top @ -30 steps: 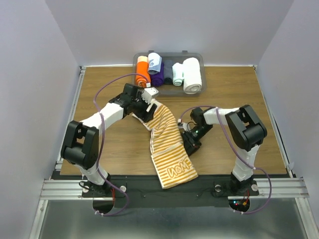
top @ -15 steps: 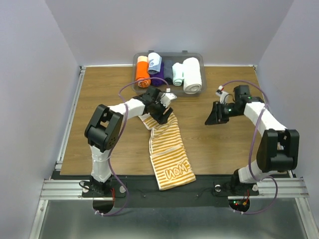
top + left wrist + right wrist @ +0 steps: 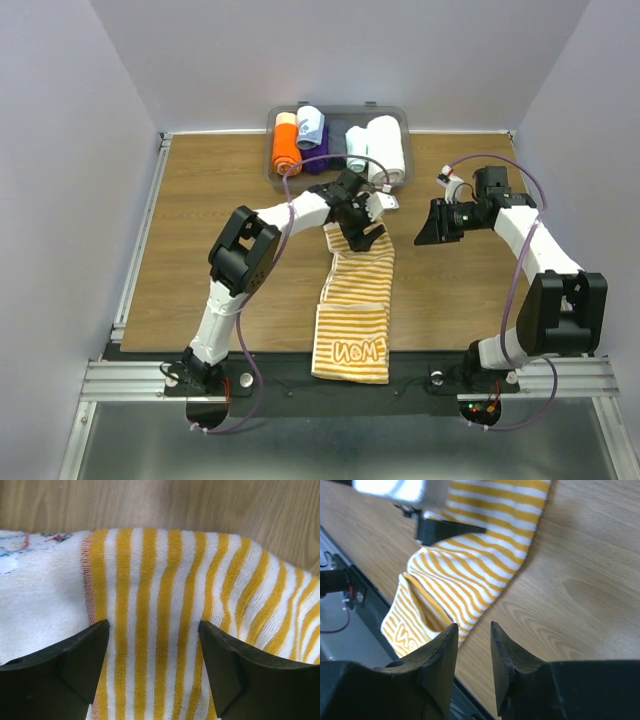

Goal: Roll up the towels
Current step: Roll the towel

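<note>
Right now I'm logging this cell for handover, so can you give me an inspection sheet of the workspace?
Surface: wooden table, bare wood on both sides of the towel.
Job's things: striped towel spread lengthwise, lettered end at the near edge; pale blue towel rolled, in the bin.
Clutter: clear bin at the far edge, also holding an orange roll, purple roll and thick white roll.
Grippers: left gripper open over the striped towel's far end; right gripper jaws narrowly apart, empty, over wood.
Cables: purple cables loop along both arms.
Surroundings: white walls; metal rail in front.
</note>
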Motion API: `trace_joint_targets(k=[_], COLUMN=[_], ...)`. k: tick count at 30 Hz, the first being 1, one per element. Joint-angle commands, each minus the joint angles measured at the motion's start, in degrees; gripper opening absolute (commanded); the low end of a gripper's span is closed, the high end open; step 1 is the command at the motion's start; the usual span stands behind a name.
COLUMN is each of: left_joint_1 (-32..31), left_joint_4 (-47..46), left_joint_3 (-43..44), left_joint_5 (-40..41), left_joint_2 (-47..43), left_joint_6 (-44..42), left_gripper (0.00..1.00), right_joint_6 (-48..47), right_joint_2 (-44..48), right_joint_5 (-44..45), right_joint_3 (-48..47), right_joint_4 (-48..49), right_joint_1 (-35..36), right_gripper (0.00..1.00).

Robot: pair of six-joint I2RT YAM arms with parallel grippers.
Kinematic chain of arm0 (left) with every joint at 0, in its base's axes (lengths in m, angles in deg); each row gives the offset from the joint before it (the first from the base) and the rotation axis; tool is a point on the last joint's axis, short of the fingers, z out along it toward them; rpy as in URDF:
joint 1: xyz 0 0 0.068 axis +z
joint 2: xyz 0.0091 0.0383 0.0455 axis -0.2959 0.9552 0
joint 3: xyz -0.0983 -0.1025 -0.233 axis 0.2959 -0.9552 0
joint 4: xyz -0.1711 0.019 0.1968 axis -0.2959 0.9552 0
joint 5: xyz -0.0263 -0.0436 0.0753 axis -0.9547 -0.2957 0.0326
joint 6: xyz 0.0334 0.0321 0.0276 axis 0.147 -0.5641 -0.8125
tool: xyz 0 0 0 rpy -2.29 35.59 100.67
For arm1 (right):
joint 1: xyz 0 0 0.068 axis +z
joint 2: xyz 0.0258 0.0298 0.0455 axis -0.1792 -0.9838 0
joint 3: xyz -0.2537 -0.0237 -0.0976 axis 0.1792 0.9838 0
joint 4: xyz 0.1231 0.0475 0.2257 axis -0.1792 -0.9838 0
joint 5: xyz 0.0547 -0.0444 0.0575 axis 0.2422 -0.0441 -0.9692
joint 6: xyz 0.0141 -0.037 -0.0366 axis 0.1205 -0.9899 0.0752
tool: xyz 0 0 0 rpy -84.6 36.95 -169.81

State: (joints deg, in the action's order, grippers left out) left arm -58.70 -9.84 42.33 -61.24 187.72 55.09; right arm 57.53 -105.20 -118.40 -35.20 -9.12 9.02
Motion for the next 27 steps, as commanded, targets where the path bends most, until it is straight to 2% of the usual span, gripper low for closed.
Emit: trace_joint_targets(k=[1,3,7,11,12,14,16,17,20,21,24,25,26,27], left_joint_1=[5.1,5.8,5.9,5.9,5.6,4.3,0.6,-1.5,-12.9,-19.3,-28.3,-33.3,-36.0,-38.6], left_joint_4=[5.4,4.4,2.3,1.2,1.2,3.3,6.4,6.7,7.4,6.4,3.8,1.7,1.0,0.8], left_joint_3=[1.2,-2.9,-8.7,-15.9,-20.5,-25.2,-32.7,-38.3,-47.7,-49.8,-56.1,-57.1,-57.8,-58.3], left_joint_5=[-6.2,-9.5,-13.3,-9.7,-9.0,-6.9,-5.3,-4.5,0.4,2.5,6.4,7.4,8.4,9.4], left_joint_2=[-4.3,-8.4,-21.1,-32.2,-34.7,-41.6,-48.8,-51.7,-61.5,-63.8,-70.3,-71.4,-71.2,-70.6], left_joint_6=[-8.0,-8.4,-7.3,-7.1,-8.3,-10.4,-13.5,-13.9,-13.3,-13.1,-9.5,-8.3,-6.7,-6.0], left_gripper=[0.87,0.93,0.99,0.99,0.99,0.99,0.99,0.92,0.80,0.79,0.80,0.82,0.83,0.85], right_joint_6=[-3.5,-3.4,-1.5,-1.6,-1.2,-0.5,-0.7,-0.8,-1.5,-1.1,-0.9,-0.5,0.8,1.1], right_joint_2=[-0.9,-2.2,-5.4,-6.1,-5.5,-5.0,-3.1,-2.4,0.4,1.5,3.3,3.9,3.7,2.7], right_joint_5=[4.5,5.8,4.3,-1.3,-3.4,-4.8,-6.0,-6.6,-8.7,-10.2,-10.5,-9.7,-8.0,-7.4], right_joint_3=[-2.0,-3.5,-6.3,-5.8,-5.2,-4.2,-2.1,-0.5,1.6,3.2,5.7,7.0,7.3,7.4], right_joint_4=[0.5,2.2,5.8,5.4,5.1,4.3,3.6,3.6,3.6,3.5,3.6,3.8,5.1,6.0], right_joint_1=[0.2,0.1,0.1,0.2,0.6,3.7,7.8,9.1,13.4,14.7,21.8,24.1,28.1,29.0], right_gripper=[0.38,0.38,0.41,0.41,0.41,0.40,0.39,0.38,0.37,0.35,0.35,0.33,0.33,0.33])
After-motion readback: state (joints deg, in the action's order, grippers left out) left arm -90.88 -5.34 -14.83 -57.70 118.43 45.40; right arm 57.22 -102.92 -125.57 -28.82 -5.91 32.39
